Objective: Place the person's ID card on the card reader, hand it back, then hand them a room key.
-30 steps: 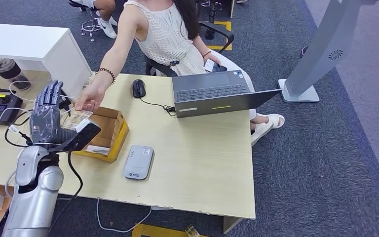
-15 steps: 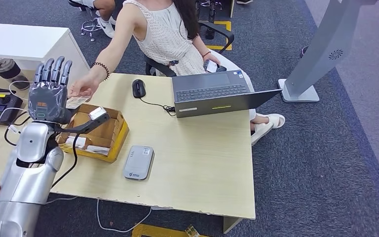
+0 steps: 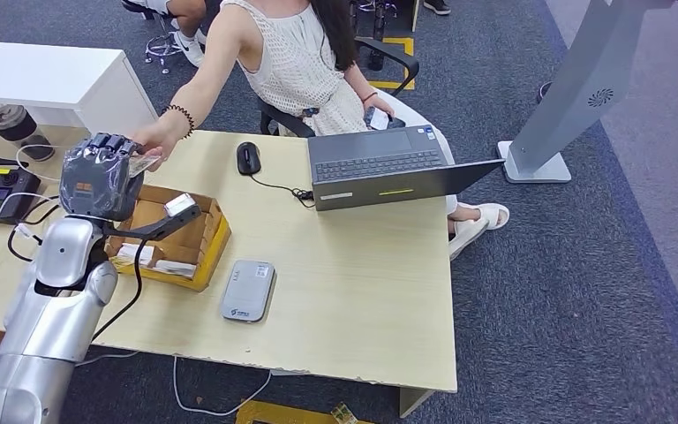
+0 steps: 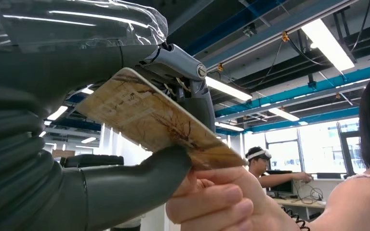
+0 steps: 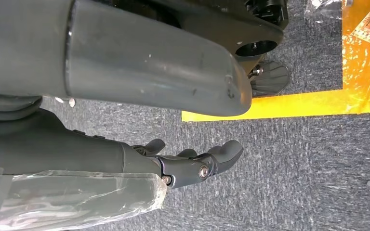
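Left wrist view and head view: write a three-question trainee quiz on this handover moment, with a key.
1. True or false: the left hand and the person's hand both hold the card.
2. Multiple choice: where does the card reader lie? A) inside the cardboard box B) flat on the table, beside the box C) on the laptop
3. Fill in: the right hand hangs over grey ____ and holds nothing.

Key: 1 true; 2 B; 3 carpet.
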Action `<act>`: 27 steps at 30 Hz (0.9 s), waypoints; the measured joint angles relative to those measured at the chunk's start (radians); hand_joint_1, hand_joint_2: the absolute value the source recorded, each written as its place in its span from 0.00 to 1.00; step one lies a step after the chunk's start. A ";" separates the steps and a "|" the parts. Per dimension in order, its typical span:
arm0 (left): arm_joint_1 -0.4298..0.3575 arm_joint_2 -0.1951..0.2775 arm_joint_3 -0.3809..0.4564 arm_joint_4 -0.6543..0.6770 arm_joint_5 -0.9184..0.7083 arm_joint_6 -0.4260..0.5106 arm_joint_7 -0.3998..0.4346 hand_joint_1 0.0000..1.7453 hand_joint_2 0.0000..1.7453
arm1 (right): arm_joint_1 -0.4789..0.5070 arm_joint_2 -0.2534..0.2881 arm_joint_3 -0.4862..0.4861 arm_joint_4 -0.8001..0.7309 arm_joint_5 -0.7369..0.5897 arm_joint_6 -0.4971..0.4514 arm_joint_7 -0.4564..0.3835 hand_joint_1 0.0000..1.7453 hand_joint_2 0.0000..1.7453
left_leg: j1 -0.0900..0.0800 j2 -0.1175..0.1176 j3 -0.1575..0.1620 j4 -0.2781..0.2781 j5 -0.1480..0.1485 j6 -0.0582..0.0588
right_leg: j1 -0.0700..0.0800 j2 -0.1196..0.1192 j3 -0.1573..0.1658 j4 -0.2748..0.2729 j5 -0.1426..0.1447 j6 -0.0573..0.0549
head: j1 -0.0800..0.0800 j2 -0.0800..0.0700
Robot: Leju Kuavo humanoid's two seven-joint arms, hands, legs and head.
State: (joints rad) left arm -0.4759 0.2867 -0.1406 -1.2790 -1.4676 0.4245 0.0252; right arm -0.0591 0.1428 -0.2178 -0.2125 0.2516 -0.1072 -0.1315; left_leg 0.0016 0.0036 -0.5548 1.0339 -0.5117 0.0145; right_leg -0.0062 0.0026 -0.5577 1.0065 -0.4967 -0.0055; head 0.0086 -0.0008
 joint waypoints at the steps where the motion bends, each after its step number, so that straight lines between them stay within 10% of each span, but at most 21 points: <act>1: 0.000 0.000 0.000 0.002 0.002 0.000 -0.001 1.00 1.00 | 0.000 0.000 0.000 0.000 0.002 0.000 0.000 0.00 0.00 | 0.000 0.000 0.000 0.000 0.000 0.000 | 0.000 0.000 0.000 0.000 0.000 0.000 | 0.000 0.000; 21: 0.008 -0.034 -0.032 -0.005 0.038 -0.023 -0.001 1.00 1.00 | 0.001 0.006 0.000 0.000 -0.001 -0.001 -0.004 0.00 0.00 | 0.000 0.000 0.000 0.000 0.000 0.000 | 0.000 0.000 0.000 0.000 0.000 0.000 | 0.000 0.000; 27: 0.088 -0.102 -0.128 -0.082 0.036 -0.155 0.011 1.00 1.00 | 0.002 0.007 -0.010 0.000 -0.018 -0.006 -0.013 0.00 0.00 | 0.000 0.000 0.000 0.000 0.000 0.000 | 0.000 0.000 0.000 -0.001 0.000 0.000 | 0.000 0.000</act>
State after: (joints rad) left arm -0.3876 0.1842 -0.2687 -1.3608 -1.4320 0.2695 0.0361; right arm -0.0571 0.1502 -0.2276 -0.2121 0.2340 -0.1129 -0.1442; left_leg 0.0012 0.0035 -0.5551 1.0342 -0.5121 0.0149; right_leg -0.0064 0.0023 -0.5576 1.0056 -0.4967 -0.0053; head 0.0087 -0.0008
